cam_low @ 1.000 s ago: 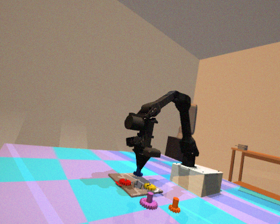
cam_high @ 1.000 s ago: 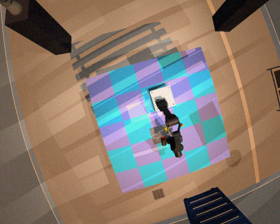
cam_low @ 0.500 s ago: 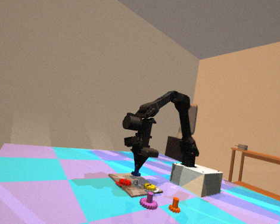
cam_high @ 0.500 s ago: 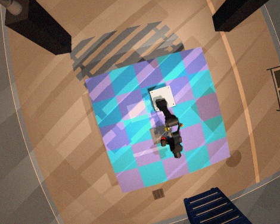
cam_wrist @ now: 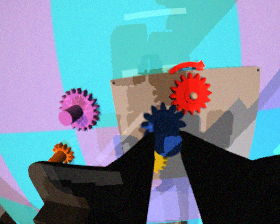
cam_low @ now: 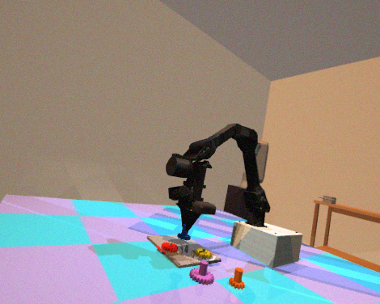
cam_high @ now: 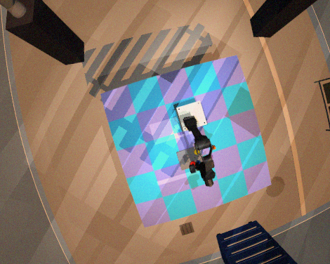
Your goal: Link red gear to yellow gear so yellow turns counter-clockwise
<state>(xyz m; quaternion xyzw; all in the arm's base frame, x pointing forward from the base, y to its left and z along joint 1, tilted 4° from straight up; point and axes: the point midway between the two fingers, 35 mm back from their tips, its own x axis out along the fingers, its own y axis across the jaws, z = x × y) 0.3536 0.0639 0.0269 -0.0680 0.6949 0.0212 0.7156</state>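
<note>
View 1, top: positioned high overhead, facing down; farthest out, taking in the surrounding floor. View 2, exterior: low, beside the checkered table [cam_high: 150, 189] [cam_low: 40, 230] [cam_wrist: 25, 65], facing across it. View 3, wrist: nearest, facing down past the gripper [cam_low: 185, 230] [cam_wrist: 167, 142]. All 3 include the board [cam_high: 182, 166] [cam_low: 179, 263] [cam_wrist: 132, 95].

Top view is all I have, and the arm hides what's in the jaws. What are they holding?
Observer: The blue gear, gripped by its stem.

Operator: I see the orange gear. Is another loose gear hidden from me?

Observer: Yes, the purple gear. The exterior view shows it standing stem up, off the board.
</note>
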